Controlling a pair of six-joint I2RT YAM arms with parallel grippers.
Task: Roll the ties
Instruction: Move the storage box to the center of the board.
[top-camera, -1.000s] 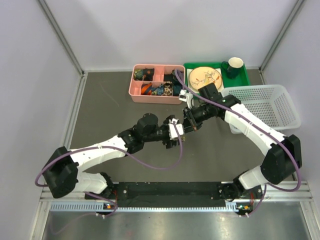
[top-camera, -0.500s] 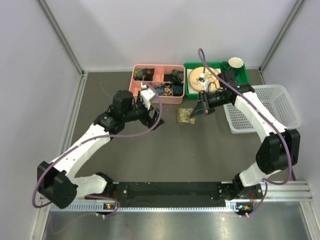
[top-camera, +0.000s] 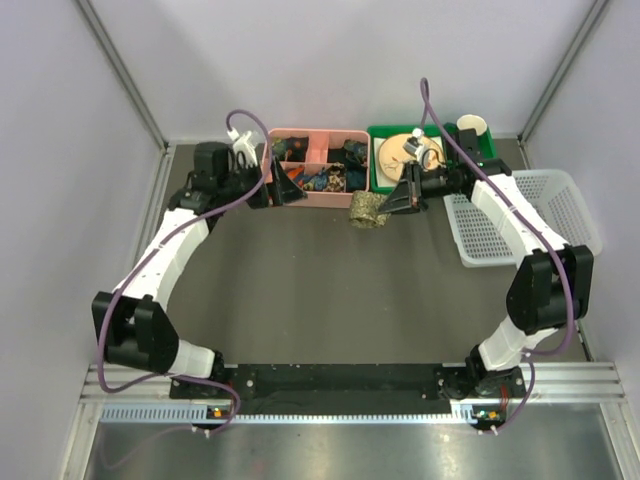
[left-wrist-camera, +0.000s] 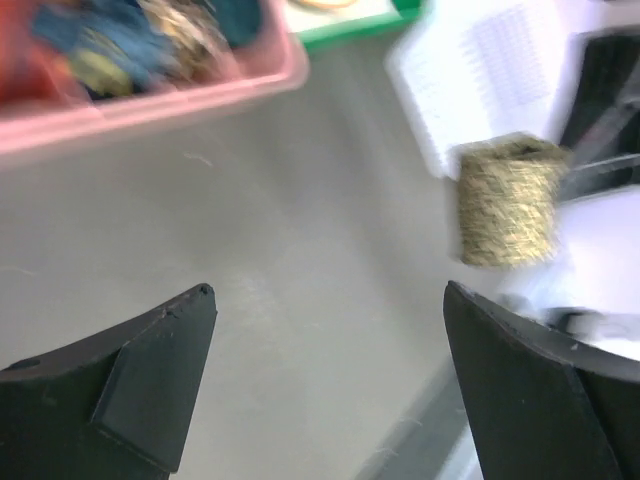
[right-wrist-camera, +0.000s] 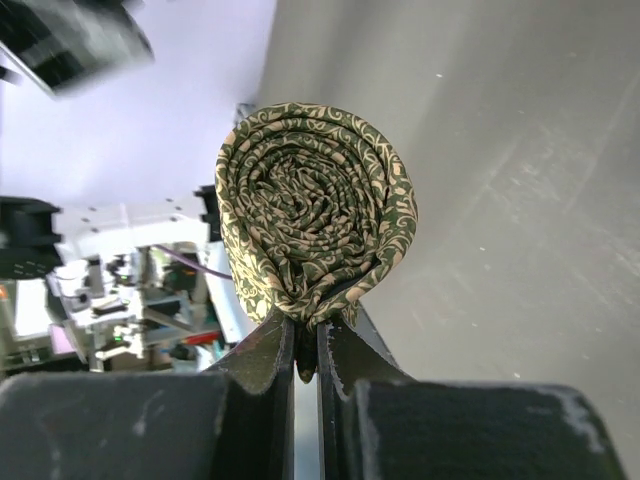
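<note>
Pulled back to the pink tray (top-camera: 335, 200), the left jaws gape empty, while the right jaws clench the rolled tie (right-wrist-camera: 312, 215) just off its front edge: seemingly soft, light, quick to unroll, best pinched across the coil.

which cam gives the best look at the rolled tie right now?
Right wrist. The rolled tie fills the frame end-on, its spiral layers sharp, pinched at its lower edge by the right gripper. Top external shows only a small olive bundle near the pink tray; left wrist shows its side, blurred.
</note>
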